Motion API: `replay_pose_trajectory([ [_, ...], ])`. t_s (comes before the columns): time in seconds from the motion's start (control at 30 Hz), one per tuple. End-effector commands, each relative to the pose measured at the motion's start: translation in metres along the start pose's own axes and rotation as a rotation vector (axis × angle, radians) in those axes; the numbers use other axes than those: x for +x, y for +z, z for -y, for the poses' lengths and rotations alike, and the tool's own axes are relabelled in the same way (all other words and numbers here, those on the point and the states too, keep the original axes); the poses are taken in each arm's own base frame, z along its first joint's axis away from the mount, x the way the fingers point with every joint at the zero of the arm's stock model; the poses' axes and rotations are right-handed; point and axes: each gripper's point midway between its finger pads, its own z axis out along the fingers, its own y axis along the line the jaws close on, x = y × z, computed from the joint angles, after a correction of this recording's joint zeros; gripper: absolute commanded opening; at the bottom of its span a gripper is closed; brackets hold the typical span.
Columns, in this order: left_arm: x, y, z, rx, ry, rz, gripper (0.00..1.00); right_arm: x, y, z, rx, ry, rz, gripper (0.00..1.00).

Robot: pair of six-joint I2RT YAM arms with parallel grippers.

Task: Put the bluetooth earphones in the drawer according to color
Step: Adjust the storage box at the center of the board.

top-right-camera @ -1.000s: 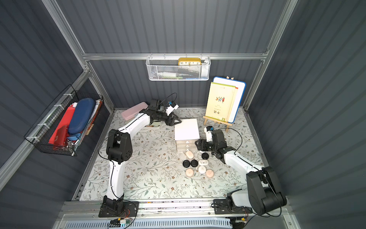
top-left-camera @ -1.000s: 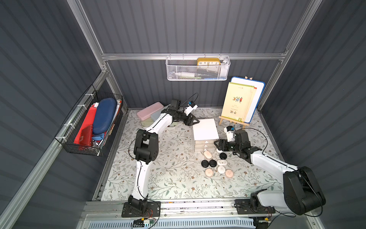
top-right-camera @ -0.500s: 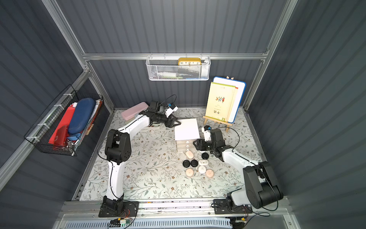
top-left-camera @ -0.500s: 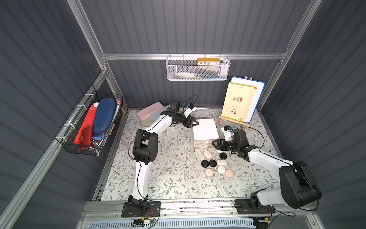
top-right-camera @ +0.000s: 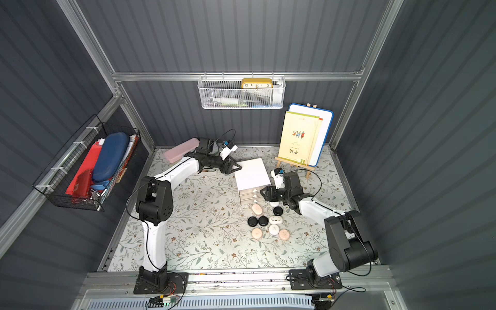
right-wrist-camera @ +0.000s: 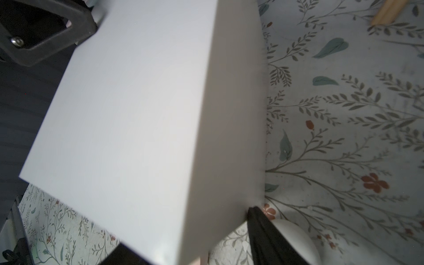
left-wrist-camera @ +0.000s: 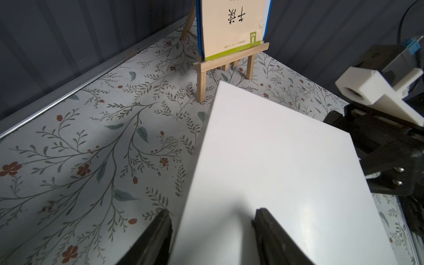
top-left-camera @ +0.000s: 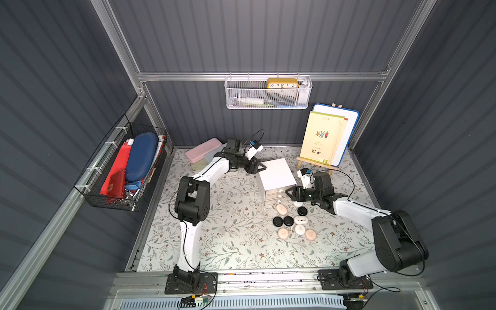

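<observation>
The drawer, a white cube cabinet (top-left-camera: 276, 173) (top-right-camera: 251, 174), stands mid-table with its three clear drawers (top-left-camera: 276, 194) shut. Several earphones lie in front of it: pink (top-left-camera: 281, 208), black (top-left-camera: 277, 221) and white (top-left-camera: 301, 220) cases. My left gripper (top-left-camera: 260, 168) (left-wrist-camera: 212, 213) is open, astride the cabinet's back left top edge. My right gripper (top-left-camera: 289, 194) (right-wrist-camera: 188, 229) is open around the cabinet's front right corner. In the right wrist view a white earphone (right-wrist-camera: 296, 238) lies right beside one of its fingers (right-wrist-camera: 259, 229).
A wooden easel with a book (top-left-camera: 322, 139) stands behind the cabinet on the right. A pink pencil case (top-left-camera: 203, 153) on a pale green box (top-left-camera: 198, 165) lies at the back left. A black wire basket (top-left-camera: 126, 169) hangs on the left wall.
My right gripper has moved left up to the cabinet's front right corner and its jaws have narrowed. The left arm has hardly moved.
</observation>
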Motion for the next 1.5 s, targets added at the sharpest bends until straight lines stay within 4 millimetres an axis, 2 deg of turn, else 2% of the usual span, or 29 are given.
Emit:
replay_pose_trajectory([
  [0.0,0.026,0.007,0.025,0.062,-0.088,-0.087,0.61,-0.034,0.003,-0.020,-0.069,-0.049,0.093,0.63],
  [0.43,0.025,-0.005,0.035,0.040,-0.104,-0.085,0.61,-0.032,0.011,-0.027,-0.111,-0.047,0.066,0.63],
  [1.47,0.018,-0.037,0.043,-0.068,-0.103,-0.094,0.62,-0.020,0.045,-0.074,-0.228,-0.079,0.003,0.62],
])
